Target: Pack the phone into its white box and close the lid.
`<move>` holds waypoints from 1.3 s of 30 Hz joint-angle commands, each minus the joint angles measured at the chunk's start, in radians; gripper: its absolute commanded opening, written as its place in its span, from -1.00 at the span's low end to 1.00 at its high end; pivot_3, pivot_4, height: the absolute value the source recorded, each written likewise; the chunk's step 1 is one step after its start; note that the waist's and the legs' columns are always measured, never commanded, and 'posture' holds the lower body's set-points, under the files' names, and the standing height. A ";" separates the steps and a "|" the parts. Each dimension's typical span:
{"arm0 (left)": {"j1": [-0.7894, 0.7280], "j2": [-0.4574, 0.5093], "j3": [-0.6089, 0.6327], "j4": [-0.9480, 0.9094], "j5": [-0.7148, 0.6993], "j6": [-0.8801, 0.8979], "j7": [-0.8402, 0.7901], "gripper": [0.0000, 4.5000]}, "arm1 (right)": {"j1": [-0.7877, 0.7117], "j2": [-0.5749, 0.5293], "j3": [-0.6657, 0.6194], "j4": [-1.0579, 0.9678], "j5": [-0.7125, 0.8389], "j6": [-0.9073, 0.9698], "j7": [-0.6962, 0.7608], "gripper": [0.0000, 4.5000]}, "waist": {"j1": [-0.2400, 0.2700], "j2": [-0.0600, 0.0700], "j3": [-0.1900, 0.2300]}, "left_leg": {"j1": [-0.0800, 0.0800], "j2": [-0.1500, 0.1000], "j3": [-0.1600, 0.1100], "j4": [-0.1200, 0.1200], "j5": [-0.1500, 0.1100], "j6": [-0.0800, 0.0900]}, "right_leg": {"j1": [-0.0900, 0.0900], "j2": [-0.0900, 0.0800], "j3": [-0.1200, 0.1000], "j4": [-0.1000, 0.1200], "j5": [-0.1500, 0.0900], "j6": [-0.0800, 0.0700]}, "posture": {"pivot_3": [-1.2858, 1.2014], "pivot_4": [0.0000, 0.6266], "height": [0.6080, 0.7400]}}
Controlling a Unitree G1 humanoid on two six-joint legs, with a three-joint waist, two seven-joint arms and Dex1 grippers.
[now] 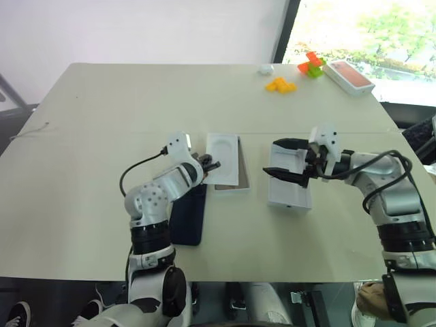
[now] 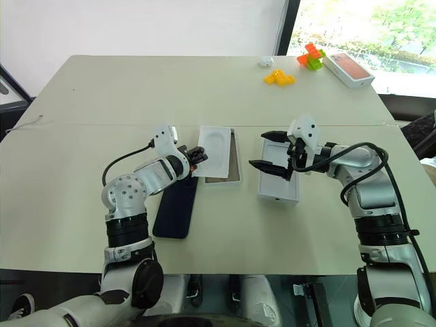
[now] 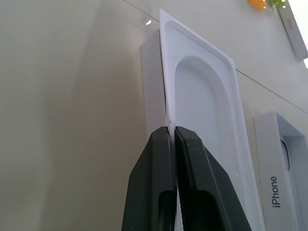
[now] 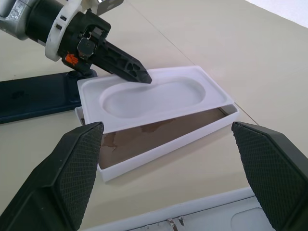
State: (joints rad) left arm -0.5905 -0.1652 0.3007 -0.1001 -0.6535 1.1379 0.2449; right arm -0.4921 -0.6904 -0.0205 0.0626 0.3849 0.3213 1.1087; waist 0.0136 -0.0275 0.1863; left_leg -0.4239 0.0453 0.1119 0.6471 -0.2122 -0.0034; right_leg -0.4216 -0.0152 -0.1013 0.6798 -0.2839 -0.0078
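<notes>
The dark navy phone [image 1: 189, 216] lies flat on the table beside my left arm. The white box [image 4: 169, 144] sits just past it, part of its brownish floor showing. My left gripper [image 3: 172, 130] is shut on the left edge of a thin white tray with an oval recess [image 1: 223, 158], which hangs tilted over the box and covers most of it. To the right lies the lid [image 1: 289, 192], with "iPhone" printed on its side wall. My right gripper [image 1: 270, 158] is open a little above the lid's left end, holding nothing.
At the table's far right are a box with a red-orange top [image 1: 349, 75], orange and green blocks [image 1: 311, 65], yellow pieces [image 1: 280, 84] and a small white object [image 1: 265, 68]. A thin cord [image 1: 27, 129] lies at the left edge. A window is beyond the far right corner.
</notes>
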 commanded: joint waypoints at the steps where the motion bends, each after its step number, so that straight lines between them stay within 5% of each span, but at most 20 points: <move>1: -0.021 -0.058 -0.013 0.003 -0.006 -0.021 0.014 -0.97 | -0.014 -0.012 -0.021 -0.033 0.005 -0.012 -0.002 1.00 | 0.000 0.000 0.000 | 0.000 0.000 0.000 0.000 0.000 0.000 | 0.000 0.000 0.000 0.000 0.000 0.000 | 0.03 -0.52 0.95; 7: -0.015 -0.055 -0.020 0.001 -0.023 -0.025 0.018 -0.97 | -0.014 -0.013 -0.020 -0.031 0.002 -0.016 -0.003 1.00 | 0.000 0.000 0.000 | 0.000 0.000 0.000 0.000 0.000 0.000 | 0.000 0.000 0.000 0.000 0.000 0.000 | 0.03 -0.52 0.95; 16: -0.024 -0.044 -0.028 -0.020 -0.050 -0.012 -0.001 0.96 | -0.020 -0.004 -0.014 -0.026 -0.003 -0.018 -0.003 1.00 | 0.000 0.000 0.000 | 0.000 0.000 0.000 0.000 0.000 0.000 | 0.000 0.000 0.000 0.000 0.000 0.000 | 0.03 -0.52 0.95; 21: -0.055 0.000 0.000 -0.058 -0.112 0.049 -0.023 0.96 | -0.024 0.000 -0.010 -0.016 -0.007 -0.023 -0.005 1.00 | 0.000 -0.001 0.000 | 0.000 0.000 0.000 0.000 0.000 0.000 | 0.000 0.000 0.000 -0.001 0.000 0.000 | 0.03 -0.52 0.95; 29: -0.050 0.210 -0.008 -0.184 -0.215 0.216 -0.167 0.96 | -0.053 0.040 0.003 -0.048 0.013 0.041 -0.045 1.00 | -0.005 -0.001 0.001 | 0.000 0.001 0.000 -0.002 0.000 -0.001 | -0.001 0.001 0.000 -0.001 0.000 0.000 | 0.03 -0.52 0.95; 34: 0.019 0.416 -0.038 -0.279 -0.295 0.291 -0.353 0.96 | -0.076 0.085 0.028 -0.097 0.004 0.084 -0.095 1.00 | -0.004 -0.001 0.001 | 0.000 0.001 0.000 -0.002 0.001 -0.002 | -0.001 0.000 0.000 -0.001 0.000 0.000 | 0.03 -0.52 0.95; 39: 0.117 0.690 -0.109 -0.347 -0.210 0.086 -0.616 0.96 | -0.079 0.144 0.074 -0.139 -0.024 0.116 -0.168 1.00 | -0.004 0.000 0.001 | 0.000 0.001 0.000 -0.002 0.001 -0.002 | -0.002 0.000 0.000 -0.001 0.000 -0.001 | 0.03 -0.52 0.95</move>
State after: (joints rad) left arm -0.4941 0.4702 0.2113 -0.3922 -0.8975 1.3185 -0.2682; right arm -0.5554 -0.5597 0.0508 -0.0382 0.3693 0.4315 0.9733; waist 0.0101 -0.0278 0.1874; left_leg -0.4244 0.0462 0.1114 0.6447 -0.2115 -0.0053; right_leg -0.4234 -0.0152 -0.1013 0.6792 -0.2841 -0.0086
